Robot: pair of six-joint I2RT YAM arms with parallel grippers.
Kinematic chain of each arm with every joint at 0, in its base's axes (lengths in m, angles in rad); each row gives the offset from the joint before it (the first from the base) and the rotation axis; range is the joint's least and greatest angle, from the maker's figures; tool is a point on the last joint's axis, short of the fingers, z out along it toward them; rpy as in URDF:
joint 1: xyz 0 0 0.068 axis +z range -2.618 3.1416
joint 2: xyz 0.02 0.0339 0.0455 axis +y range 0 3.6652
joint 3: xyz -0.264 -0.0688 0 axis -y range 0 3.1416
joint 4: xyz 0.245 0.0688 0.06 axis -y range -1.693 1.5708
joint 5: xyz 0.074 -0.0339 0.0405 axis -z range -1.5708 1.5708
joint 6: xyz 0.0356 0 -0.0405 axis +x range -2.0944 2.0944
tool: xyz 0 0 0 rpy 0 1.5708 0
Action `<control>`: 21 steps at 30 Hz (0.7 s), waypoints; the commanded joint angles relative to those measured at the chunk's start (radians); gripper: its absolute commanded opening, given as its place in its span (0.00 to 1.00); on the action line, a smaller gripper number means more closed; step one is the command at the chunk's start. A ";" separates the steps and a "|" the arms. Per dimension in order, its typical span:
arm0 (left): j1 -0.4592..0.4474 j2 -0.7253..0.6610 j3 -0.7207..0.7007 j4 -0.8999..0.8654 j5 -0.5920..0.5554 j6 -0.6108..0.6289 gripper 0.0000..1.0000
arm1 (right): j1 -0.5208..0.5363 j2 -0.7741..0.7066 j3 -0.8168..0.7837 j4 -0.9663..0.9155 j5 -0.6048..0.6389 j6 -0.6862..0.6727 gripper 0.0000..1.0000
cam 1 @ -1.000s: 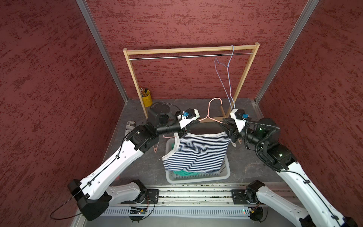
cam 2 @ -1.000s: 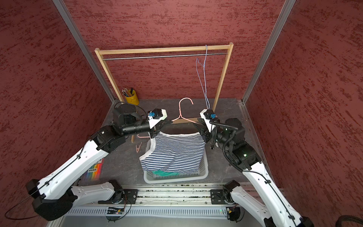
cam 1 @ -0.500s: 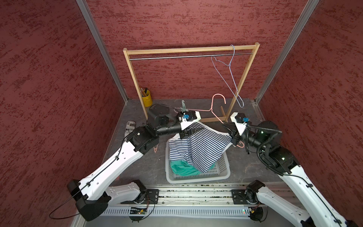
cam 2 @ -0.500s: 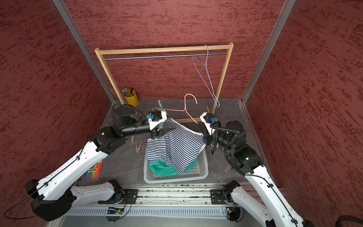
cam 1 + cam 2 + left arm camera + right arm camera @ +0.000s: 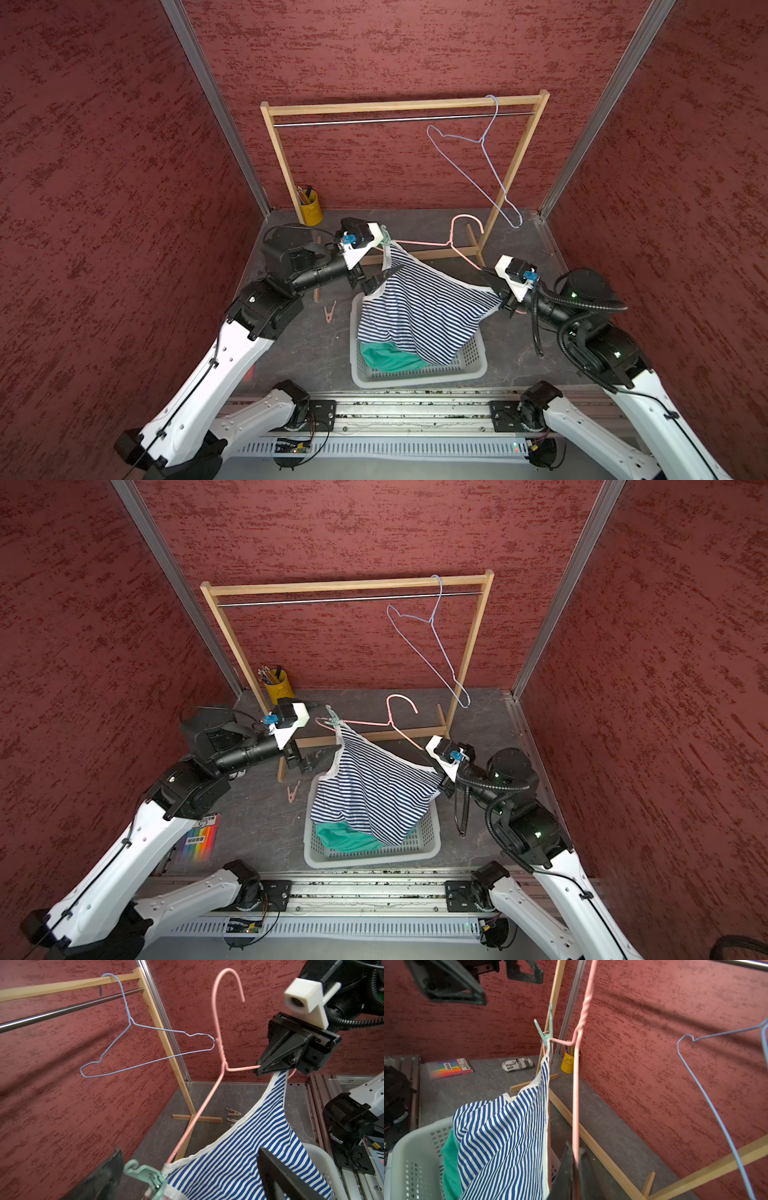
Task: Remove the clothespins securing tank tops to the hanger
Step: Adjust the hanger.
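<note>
Right gripper [image 5: 258, 1069] is clamped tight on the pink wire hanger [image 5: 218, 1022], pinching one shoulder arm and holding it up off the tabletop [image 5: 307, 353]. Left gripper [image 5: 377, 279] has its jaws spread wide and holds nothing. Mint green clothespin [image 5: 145, 1176] is just beside the left jaws, apparently not touching. It is clipped on the hanger end far from the right jaws and pins one strap of the striped tank top [image 5: 419, 316]. The other strap runs up to the right jaws; no pin seen there. The top sags down into the white basket [image 5: 469, 368] below both grippers, over the teal tank top [image 5: 386, 357] lying inside. Pink clothespin [image 5: 329, 311] lies loose below the left jaws, beside the basket. Two pale pins [image 5: 233, 1114] lie by the wooden rack [image 5: 197, 1119] foot.

Judgement: three pins are off, and the mint one is the last. Next move calls for the left jaws to close round the pin's tail ends, squeeze, and pull clear of the wire while the right steadies the hanger. Missing the tails would only tug cloth.
</note>
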 commanded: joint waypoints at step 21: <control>0.345 0.024 -0.131 -0.028 0.586 0.111 0.97 | -0.001 0.008 0.004 -0.067 -0.149 -0.180 0.00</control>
